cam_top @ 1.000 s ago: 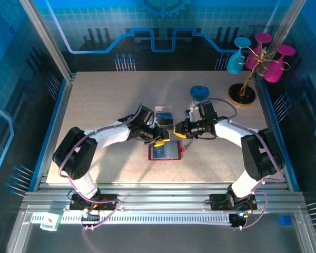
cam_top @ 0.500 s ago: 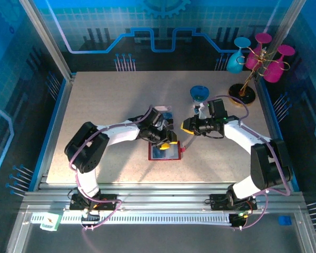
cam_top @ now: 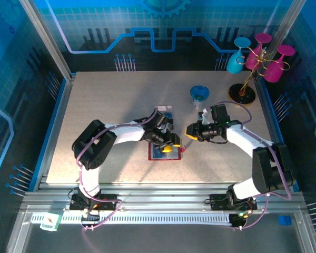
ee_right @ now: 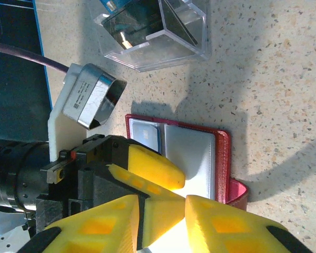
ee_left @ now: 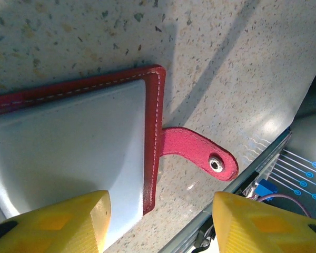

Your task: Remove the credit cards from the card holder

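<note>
From above, I am holding my left gripper [cam_top: 168,145] low over the open card holder [cam_top: 157,154], which is lying flat on the table [cam_top: 105,100] ahead of my bases. My right gripper [cam_top: 190,130] is hanging just beside the holder's right edge, and the clear tray [cam_top: 163,112] is sitting just beyond it.

At my left wrist, the jaws are standing wide and gripping nothing. One fingertip [ee_left: 58,219] is hovering over the pale pocket [ee_left: 68,142], the other past the red edge, near the snap strap [ee_left: 200,157].

At my right wrist, dark credit cards [ee_right: 139,23] are lying in the tray, so I am judging part of the job done. A bluish card [ee_right: 145,134] seems to be sitting in a holder pocket, waiting to come out. My right fingers [ee_right: 95,226] are standing narrowly apart; I cannot tell whether anything thin is between them.
</note>
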Tool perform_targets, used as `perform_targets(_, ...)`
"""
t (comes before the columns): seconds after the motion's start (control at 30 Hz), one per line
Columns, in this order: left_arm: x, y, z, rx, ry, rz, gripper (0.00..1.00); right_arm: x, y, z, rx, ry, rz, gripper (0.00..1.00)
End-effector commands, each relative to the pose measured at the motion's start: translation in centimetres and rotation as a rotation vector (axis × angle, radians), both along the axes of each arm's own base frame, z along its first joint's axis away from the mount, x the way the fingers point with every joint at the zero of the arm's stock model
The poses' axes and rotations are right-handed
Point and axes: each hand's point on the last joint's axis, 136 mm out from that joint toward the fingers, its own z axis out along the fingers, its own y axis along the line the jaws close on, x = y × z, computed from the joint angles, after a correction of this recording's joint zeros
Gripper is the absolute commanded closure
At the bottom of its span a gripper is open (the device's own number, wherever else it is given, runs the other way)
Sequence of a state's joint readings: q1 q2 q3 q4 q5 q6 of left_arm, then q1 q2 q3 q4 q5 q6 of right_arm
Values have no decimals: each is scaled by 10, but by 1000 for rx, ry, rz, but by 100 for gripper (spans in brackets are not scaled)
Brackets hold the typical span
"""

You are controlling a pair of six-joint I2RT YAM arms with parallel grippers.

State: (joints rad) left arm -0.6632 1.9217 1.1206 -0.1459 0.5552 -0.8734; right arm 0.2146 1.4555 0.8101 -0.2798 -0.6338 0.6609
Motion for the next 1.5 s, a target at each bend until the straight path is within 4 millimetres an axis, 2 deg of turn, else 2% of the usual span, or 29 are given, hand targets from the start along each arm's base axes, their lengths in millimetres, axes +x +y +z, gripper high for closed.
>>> perform_targets(0.0, 0, -4, -6, -2, 30, 6, 45, -4, -6, 2, -11, -6, -12, 70)
perform_targets(0.33, 0, -4, -9, -2, 29, 5, 44, -7, -5, 2, -19, -5, -18, 70)
perform_targets(0.6, 17, -1, 18, -30, -51, 41, 44, -9, 8, 0, -20, 2, 4, 70)
perform_targets(0.87, 30, 34, 33, -24, -89, 116, 44, -13, 33, -2, -13, 19, 61, 70)
perform_targets(1.1, 28, 75, 30, 21, -92, 182, 47, -21, 67, -10, 14, 52, 133, 73)
perform_targets(1.33, 11, 95, 15, 80, -57, 193, 62, -32, 109, -23, 50, 107, 244, 77)
perform_targets(1.47, 3, 101, 5, 101, -40, 196, 72, -35, 118, -34, 36, 129, 272, 79)
